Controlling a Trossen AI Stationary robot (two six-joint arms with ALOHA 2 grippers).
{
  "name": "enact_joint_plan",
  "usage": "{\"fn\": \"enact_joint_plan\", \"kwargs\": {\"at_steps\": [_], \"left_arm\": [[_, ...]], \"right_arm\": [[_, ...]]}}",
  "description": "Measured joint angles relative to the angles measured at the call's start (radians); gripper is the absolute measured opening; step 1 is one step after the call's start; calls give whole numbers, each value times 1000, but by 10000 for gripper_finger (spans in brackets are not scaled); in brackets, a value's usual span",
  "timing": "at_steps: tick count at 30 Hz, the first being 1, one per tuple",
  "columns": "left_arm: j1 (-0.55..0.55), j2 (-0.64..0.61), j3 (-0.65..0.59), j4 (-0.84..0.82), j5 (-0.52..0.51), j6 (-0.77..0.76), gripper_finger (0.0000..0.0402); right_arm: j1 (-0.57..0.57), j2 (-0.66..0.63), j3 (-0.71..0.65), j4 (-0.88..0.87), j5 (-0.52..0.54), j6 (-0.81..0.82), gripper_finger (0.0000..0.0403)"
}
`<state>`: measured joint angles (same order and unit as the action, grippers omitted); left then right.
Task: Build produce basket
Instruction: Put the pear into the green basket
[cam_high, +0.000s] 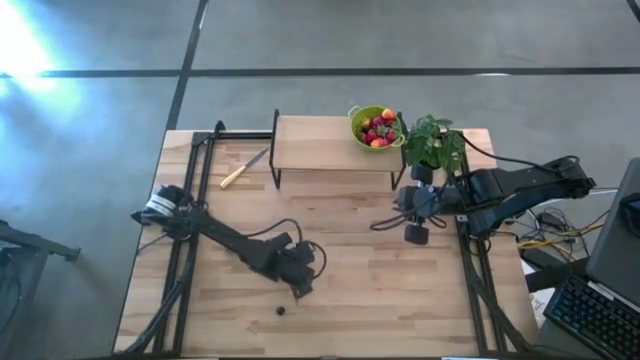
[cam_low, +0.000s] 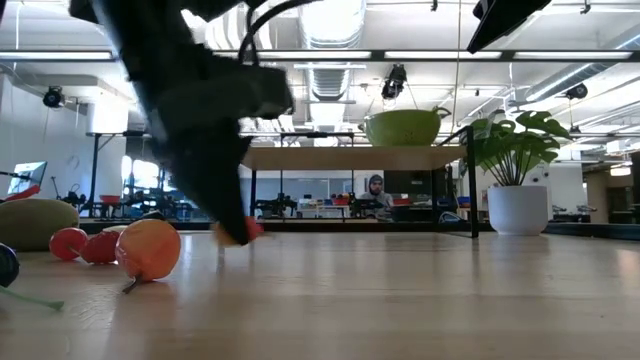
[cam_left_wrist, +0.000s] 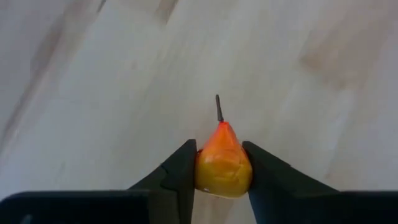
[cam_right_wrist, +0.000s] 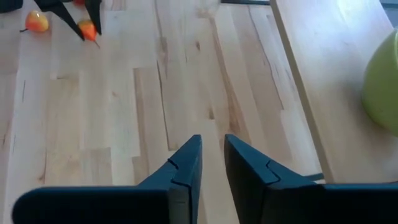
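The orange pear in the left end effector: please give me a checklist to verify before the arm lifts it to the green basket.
1. Grip: left end effector shut on the orange pear, fingers on both sides: ok.
2. Stem free, pointing away from the fingers: ok.
3. Green basket on the raised shelf, already holding fruit: ok.
4. Room left in basket: cannot tell.
5. Right end effector empty, near the potted plant, away from the left arm: ok.
6. Other fruit loose on the table nearby: ok.
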<state>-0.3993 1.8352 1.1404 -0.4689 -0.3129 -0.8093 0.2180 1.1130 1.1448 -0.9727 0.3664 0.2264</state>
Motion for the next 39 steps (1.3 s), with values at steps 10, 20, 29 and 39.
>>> {"fn": "enact_joint_plan", "kwargs": {"at_steps": [10, 20, 29, 39], "left_arm": [[123, -5, 0, 298, 36, 292, 121], [300, -5, 0, 623, 297, 394, 120], [353, -5, 0, 794, 436, 443, 120], [355, -6, 0, 898, 443, 492, 120]], "right_arm": [[28, 1, -97, 52, -11, 19, 103], [79, 1, -206, 203, -11, 12, 134], [79, 2, -255, 352, -11, -36, 153], [79, 2, -322, 542, -21, -97, 146]]}}
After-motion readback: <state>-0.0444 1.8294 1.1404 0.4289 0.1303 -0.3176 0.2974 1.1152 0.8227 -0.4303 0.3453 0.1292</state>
